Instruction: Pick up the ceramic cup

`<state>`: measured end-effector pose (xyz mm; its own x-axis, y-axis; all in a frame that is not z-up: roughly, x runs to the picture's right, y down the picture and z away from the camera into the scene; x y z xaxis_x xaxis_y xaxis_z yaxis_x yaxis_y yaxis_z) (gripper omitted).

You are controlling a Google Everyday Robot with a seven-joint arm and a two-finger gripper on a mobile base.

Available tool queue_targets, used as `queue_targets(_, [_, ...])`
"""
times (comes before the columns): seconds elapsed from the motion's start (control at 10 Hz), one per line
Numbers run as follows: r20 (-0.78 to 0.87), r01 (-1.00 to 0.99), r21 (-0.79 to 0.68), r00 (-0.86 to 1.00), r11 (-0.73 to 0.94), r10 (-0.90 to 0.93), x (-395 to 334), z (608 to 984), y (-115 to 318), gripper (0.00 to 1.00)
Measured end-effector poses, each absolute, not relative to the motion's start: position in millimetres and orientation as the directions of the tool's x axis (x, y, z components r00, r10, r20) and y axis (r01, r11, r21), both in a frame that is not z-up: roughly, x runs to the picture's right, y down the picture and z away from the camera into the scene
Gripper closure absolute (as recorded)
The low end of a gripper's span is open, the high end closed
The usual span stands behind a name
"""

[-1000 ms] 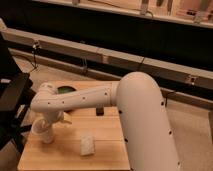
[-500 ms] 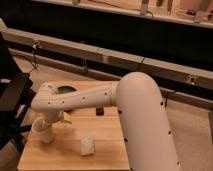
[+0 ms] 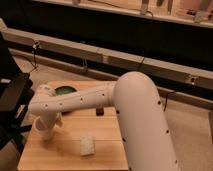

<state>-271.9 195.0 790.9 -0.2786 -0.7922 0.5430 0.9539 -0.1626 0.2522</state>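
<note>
The ceramic cup (image 3: 44, 132) is small and whitish and sits at the left edge of the wooden table (image 3: 65, 155). My gripper (image 3: 46, 123) points down from the white arm's wrist and is right over the cup, at its rim. The arm reaches in from the right across the table. The cup's upper part is partly hidden by the gripper.
A green dish (image 3: 64, 91) lies at the table's back left, just behind the wrist. A pale rectangular block (image 3: 87, 145) lies near the table's middle front. A small dark object (image 3: 100, 111) sits under the forearm. A black chair or stand (image 3: 10, 100) is at the left.
</note>
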Motion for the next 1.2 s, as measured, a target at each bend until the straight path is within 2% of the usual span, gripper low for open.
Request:
queue_targets(0.2, [0.530,0.941,0.298,-0.304,-0.162,-0.791,-273,788,195,0.94])
queue_targets(0.3, [0.536,0.940,0.317,-0.289,-0.128,-0.793,-268,786,187,0.96])
queue_targets(0.7, [0.533,0.952,0.268,-0.276,-0.150,-0.800,-263,777,171,0.96])
queue_targets(1.2, [0.528,0.948,0.283,-0.282,-0.147,-0.801,-258,769,149,0.96])
